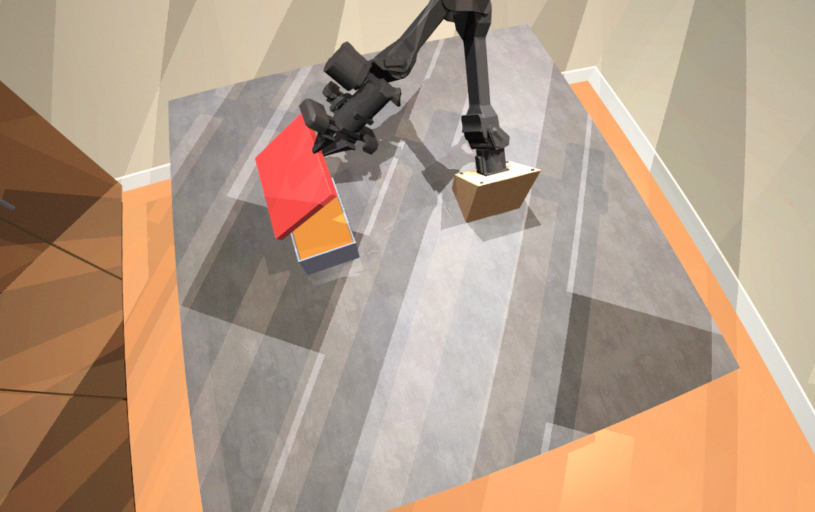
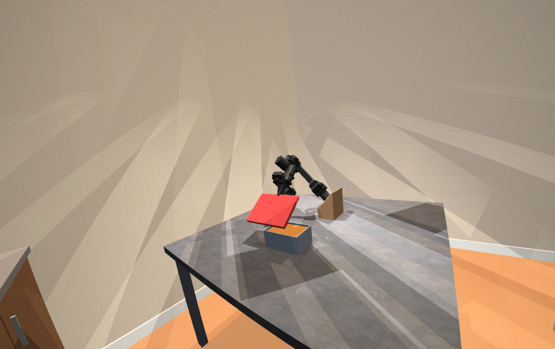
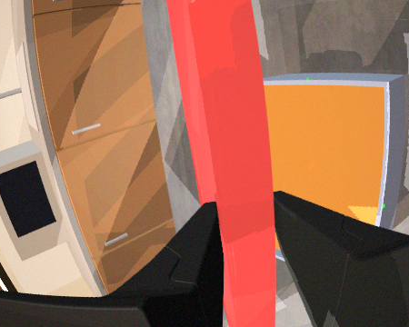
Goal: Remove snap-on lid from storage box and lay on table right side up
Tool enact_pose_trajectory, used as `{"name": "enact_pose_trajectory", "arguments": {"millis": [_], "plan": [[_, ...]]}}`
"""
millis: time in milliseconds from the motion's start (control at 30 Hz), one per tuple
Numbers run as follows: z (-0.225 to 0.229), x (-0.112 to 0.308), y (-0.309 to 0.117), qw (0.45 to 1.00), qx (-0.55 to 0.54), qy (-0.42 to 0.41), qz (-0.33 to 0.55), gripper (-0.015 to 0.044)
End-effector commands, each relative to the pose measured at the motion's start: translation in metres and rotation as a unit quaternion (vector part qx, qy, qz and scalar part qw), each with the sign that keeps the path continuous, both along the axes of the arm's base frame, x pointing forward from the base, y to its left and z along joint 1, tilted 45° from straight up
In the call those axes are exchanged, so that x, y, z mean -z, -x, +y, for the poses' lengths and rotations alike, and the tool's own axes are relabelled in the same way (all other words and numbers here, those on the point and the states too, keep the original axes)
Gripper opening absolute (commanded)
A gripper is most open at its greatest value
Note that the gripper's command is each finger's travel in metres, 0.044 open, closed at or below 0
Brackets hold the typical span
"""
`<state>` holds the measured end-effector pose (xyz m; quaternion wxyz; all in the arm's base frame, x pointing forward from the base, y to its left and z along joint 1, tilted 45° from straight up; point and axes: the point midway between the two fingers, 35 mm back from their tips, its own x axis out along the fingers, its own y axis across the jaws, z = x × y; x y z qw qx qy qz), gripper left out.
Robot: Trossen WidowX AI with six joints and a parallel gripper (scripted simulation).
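A flat red lid (image 1: 296,181) (image 2: 273,210) (image 3: 241,150) is off the box and held tilted in the air, above and partly over the box. My gripper (image 1: 321,150) (image 2: 278,193) (image 3: 244,208) is shut on one edge of the lid, with a finger on each side of it in the wrist view. The blue-grey storage box (image 1: 331,257) (image 2: 281,241) (image 3: 397,118) stands upright on the table, open at the top and orange inside. The lid hides the box's far left part in the top view. The lid's underside is hidden in the top and exterior views.
A wooden wedge-shaped block (image 1: 496,198) (image 2: 331,207) stands under the arm's base, to the right of the box. The grey table (image 1: 436,356) (image 2: 348,303) has its left edge beyond the lid. A brown cabinet (image 1: 35,254) stands off that edge.
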<state>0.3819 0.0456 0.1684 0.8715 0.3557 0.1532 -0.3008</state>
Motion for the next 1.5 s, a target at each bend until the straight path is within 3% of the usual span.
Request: {"name": "enact_pose_trajectory", "arguments": {"millis": [0,1467], "plan": [[-0.003,-0.007,0.000,1.000,-0.004,-0.002,-0.002,0.0000],[-0.067,-0.069,0.004,1.000,-0.004,0.000,-0.003,0.0000]]}}
